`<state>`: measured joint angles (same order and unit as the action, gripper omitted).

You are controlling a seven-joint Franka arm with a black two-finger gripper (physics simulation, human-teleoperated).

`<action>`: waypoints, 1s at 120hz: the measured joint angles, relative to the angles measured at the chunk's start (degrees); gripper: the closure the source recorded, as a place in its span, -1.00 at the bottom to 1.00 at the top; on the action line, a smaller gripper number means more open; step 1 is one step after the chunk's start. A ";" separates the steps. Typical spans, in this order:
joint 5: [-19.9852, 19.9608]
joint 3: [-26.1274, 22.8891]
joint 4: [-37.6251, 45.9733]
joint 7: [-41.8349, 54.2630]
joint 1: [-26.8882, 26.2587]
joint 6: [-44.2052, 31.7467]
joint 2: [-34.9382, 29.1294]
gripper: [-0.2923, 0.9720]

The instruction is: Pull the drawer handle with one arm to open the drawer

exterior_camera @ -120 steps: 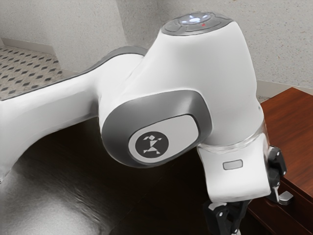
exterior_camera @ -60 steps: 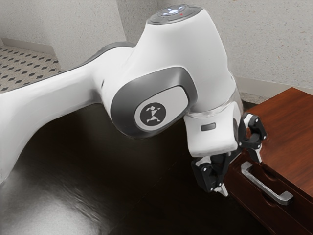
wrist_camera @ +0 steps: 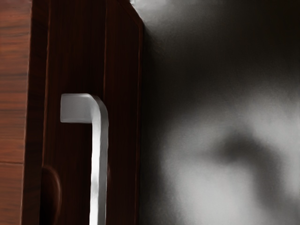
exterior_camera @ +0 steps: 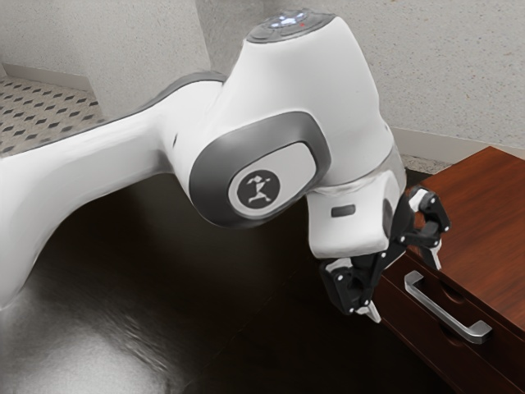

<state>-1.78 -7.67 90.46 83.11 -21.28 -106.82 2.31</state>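
Observation:
A dark red wooden cabinet stands at the exterior view's right, with a drawer front on its near face. A silver bar handle runs along that front. My black gripper hangs at the handle's end nearest the arm. It is open, with one fingertip out over the table and the other by the cabinet's top edge. Neither finger touches the handle. The wrist view has the handle and the drawer front close below my hand.
The glossy dark table stretches to the exterior view's left of the cabinet. My white arm comes in from that side, above the table. A speckled wall and a tiled floor lie behind.
My hand has risen and drawn back toward the exterior view's left, uncovering the whole handle. In the last half second it shifted only slightly, with the fingers still spread.

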 joint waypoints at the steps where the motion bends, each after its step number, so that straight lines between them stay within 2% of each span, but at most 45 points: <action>1: 0.00 0.00 0.00 0.04 -0.13 -0.01 0.00 -0.54; 18: 0.05 0.01 0.21 0.61 -0.75 -0.07 0.51 -0.54; 52: 0.15 0.07 3.12 1.44 2.67 -1.29 0.31 -0.54; 84: 0.26 0.04 9.46 1.85 2.49 -5.98 -3.59 -0.54; 120: -0.08 0.03 12.31 2.10 0.41 -12.92 -3.74 -0.54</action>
<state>-1.86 -7.65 102.77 85.20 -20.87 -119.74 -1.42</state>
